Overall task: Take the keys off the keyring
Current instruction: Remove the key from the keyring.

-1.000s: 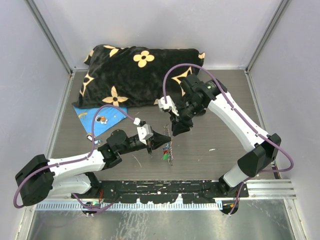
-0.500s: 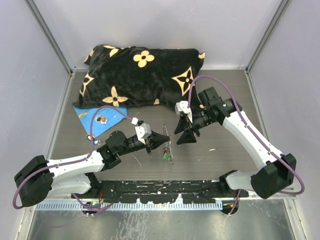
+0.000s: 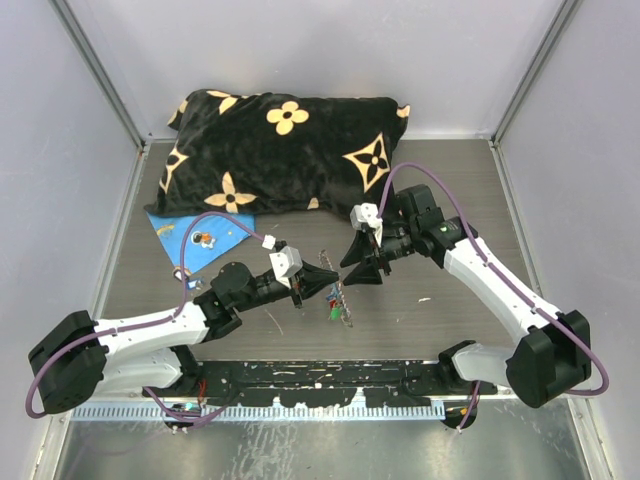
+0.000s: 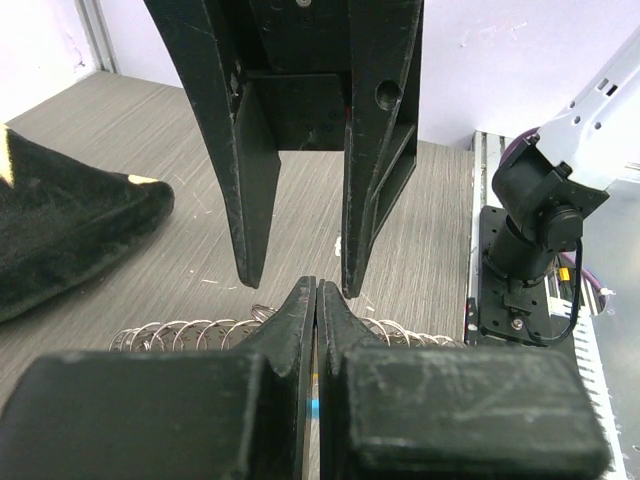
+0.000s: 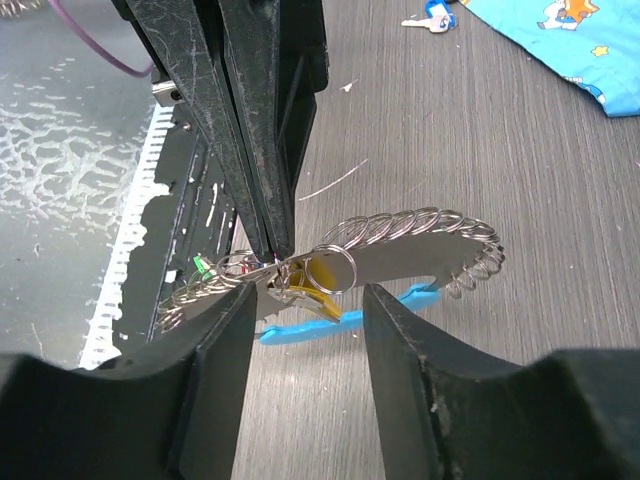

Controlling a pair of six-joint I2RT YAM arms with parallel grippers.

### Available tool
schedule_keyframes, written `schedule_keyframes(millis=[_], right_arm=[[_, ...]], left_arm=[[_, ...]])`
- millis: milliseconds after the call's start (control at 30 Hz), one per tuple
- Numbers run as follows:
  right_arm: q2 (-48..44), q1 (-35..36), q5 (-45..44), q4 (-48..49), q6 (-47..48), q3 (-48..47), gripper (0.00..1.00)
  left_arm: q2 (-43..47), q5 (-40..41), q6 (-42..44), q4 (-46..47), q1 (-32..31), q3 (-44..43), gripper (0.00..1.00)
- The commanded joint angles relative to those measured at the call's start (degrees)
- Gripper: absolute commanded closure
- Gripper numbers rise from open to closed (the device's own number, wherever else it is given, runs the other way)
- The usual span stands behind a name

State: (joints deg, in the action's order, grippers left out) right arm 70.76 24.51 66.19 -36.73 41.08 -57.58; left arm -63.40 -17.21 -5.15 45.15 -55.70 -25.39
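Note:
The keyring (image 5: 420, 235), a grey metal loop of wire rings with a light-blue curved section, is held well above the table; it also shows in the top view (image 3: 341, 306). My left gripper (image 3: 333, 285) is shut on its middle, its fingers (image 5: 262, 190) pinching the ring cluster. A yellow key (image 5: 325, 278) and a green key (image 5: 200, 266) hang on it. My right gripper (image 5: 307, 298) is open, with its fingers on either side of the ring, not touching. In the left wrist view the left gripper (image 4: 315, 292) is shut, with ring coils (image 4: 190, 335) behind it.
A black flowered pillow (image 3: 280, 150) lies at the back. A blue sheet (image 3: 190, 242) with a cartoon print lies at the left; loose keys lie near it. The right arm's base (image 4: 530, 250) stands at the table's near edge.
My right arm has come down from near the pillow, and its open gripper now straddles the keyring. My left gripper has held still, shut on the ring.

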Motion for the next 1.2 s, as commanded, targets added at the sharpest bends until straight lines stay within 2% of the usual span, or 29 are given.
schedule_keyframes(millis=[0,233,667,767,867,1033,1067,1167], right_arm=[[-0.80,-0.23,4.09,5.39,-2.52,0.38,0.51],[-0.46,0.22,5.36,5.39,-1.72,1.22,0.65],[0.01,1.62,4.77,5.71,-0.96,1.96,0.72],[0.14,2.00,5.01,5.36,-0.32,1.69,0.80],[0.18,2.29,5.17,4.16,0.98,1.18,0.98],[-0.09,2.38,2.72,0.64,4.05,-0.49,0.99],[-0.17,2.44,1.30,-0.72,5.05,-1.08,0.99],[0.17,2.78,-4.46,-7.59,9.41,-4.90,0.99]], left_arm=[[1.84,0.94,0.18,6.17,-0.02,-0.89,1.00],[1.70,1.21,0.23,6.16,-0.04,-1.02,1.00],[1.77,1.71,0.09,6.18,-0.02,-1.15,1.00],[1.67,1.80,-0.16,6.18,-0.02,-1.15,1.00],[1.80,1.87,-0.49,6.27,-0.03,-1.07,1.00],[2.65,3.17,-1.97,7.43,-0.03,0.05,0.99],[3.23,3.23,-2.05,7.15,-0.02,0.46,0.92],[6.75,3.50,-1.26,4.40,-0.09,2.15,0.58]])
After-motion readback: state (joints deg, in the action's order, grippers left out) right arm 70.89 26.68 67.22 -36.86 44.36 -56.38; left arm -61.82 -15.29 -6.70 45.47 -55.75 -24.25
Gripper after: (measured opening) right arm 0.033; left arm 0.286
